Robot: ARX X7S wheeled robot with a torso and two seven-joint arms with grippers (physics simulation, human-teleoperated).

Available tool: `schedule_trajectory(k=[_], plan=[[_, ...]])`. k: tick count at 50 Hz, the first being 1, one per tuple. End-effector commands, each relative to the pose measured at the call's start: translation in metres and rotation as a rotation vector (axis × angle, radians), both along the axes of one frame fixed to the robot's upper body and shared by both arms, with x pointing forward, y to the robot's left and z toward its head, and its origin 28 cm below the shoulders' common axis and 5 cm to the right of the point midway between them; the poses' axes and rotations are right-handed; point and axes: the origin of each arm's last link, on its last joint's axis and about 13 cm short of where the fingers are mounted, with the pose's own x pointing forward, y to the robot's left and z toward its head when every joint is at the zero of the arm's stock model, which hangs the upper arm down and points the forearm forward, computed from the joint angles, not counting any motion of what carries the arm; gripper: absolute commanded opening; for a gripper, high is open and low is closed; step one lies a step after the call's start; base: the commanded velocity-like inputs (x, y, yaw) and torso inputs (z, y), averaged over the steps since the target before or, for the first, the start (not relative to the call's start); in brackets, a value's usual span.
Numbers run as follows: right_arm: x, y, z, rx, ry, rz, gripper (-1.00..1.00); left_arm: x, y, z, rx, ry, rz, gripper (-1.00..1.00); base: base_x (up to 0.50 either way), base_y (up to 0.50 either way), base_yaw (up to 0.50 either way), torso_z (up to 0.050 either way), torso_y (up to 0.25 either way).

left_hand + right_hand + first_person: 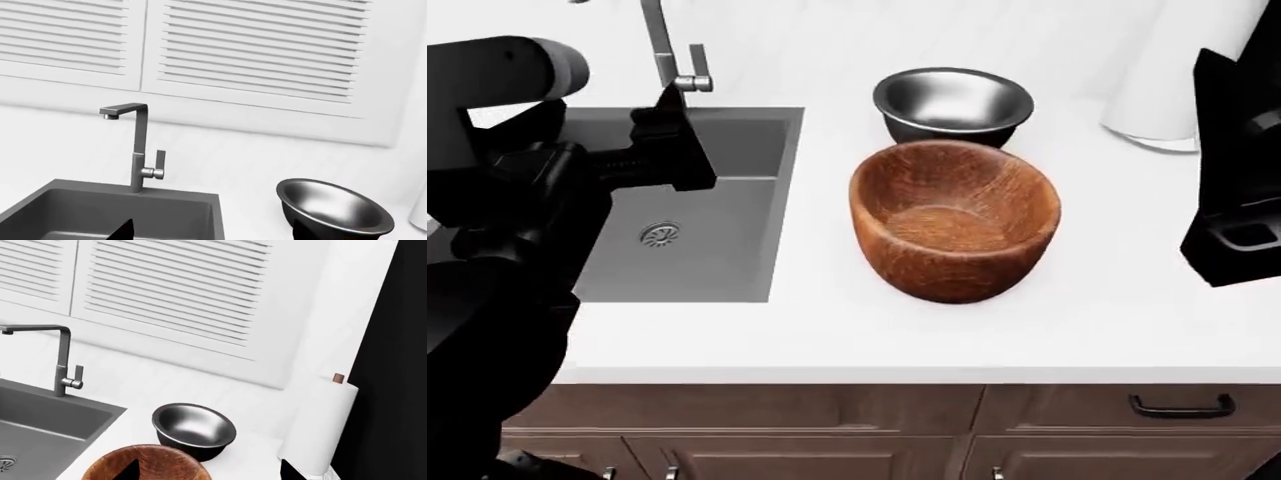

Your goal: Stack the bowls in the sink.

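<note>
Head view shows the left gripper (674,140) hanging over the sink (754,200), its dark fingers near the back rim beside the faucet (667,45); whether they are spread or pressed together I cannot tell from any view. The right gripper (1234,235) sits at the far side of the counter (827,330), well apart from the sink, and its state is just as unclear.

The sink holds nothing but its round drain (661,234). Both bowls stand on the counter beside the sink, upright and empty. The wooden bowl (954,220) is the nearer one to the counter's front edge; the steel bowl (952,103) stands just behind it, toward the wall.

The right wrist view alone shows the whole paper towel roll (320,430) upright on its holder, farther from the sink than the steel bowl (193,430), and both wrist views show the louvred shutters (167,295) above the wall. The left wrist view catches the sink's back corner, the faucet (139,147) and the steel bowl (333,210), not the wooden one.

Bare counter lies between the sink's edge and the wooden bowl, and along the front.
</note>
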Motion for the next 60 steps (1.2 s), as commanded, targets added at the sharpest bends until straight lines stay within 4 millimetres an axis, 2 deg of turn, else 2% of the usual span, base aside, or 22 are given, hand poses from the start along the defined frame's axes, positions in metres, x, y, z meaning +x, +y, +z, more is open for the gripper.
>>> schedule_trajectory(k=[1, 24, 30, 36, 43, 46, 56, 60], plan=[[0.0006, 0.0005, -0.0022, 0.008, 0.011, 0.002, 1.00, -0.0003, 0.0002, -0.0007, 0.002, -0.001, 0.000, 1.00, 0.50, 0.00, 0.00, 0.050, 0.000], [0.0011, 0.0000, -0.0032, 0.000, 0.034, -0.013, 1.00, 0.0015, 0.0014, 0.0008, -0.003, 0.001, 0.008, 1.00, 0.48, 0.00, 0.00, 0.050, 0.000], [0.0001, -0.0002, -0.0026, 0.014, 0.034, -0.010, 1.00, -0.0001, 0.0016, 0.0013, -0.002, -0.003, 0.005, 1.00, 0.00, -0.02, 0.00, 0.050, 0.000], [0.0017, 0.0000, -0.0045, 0.008, 0.047, -0.019, 1.00, -0.0006, 0.0015, 0.0022, 0.000, 0.000, 0.012, 1.00, 0.00, -0.50, 0.00, 0.050, 0.000], [0.0036, 0.0009, -0.0029, -0.015, 0.055, -0.040, 1.00, -0.0026, 0.0019, 0.0050, 0.013, -0.006, 0.027, 1.00, 0.00, -0.01, 0.00, 0.000, 0.000], [0.0034, 0.0009, -0.0022, 0.044, 0.051, -0.034, 1.00, -0.0030, 0.0023, 0.0056, 0.010, -0.008, 0.024, 1.00, 0.00, 0.00, 0.00, 0.000, 0.000], [0.0046, 0.0038, -0.0030, -0.064, 0.074, -0.051, 1.00, -0.0029, 0.0031, 0.0054, 0.009, -0.008, 0.029, 1.00, 0.00, -0.23, 0.00, 0.000, 0.000], [0.0033, 0.0037, -0.0044, -0.013, 0.055, -0.004, 1.00, -0.0020, 0.0038, 0.0055, 0.007, -0.007, 0.033, 1.00, 0.27, 0.00, 0.00, 0.000, 0.000]])
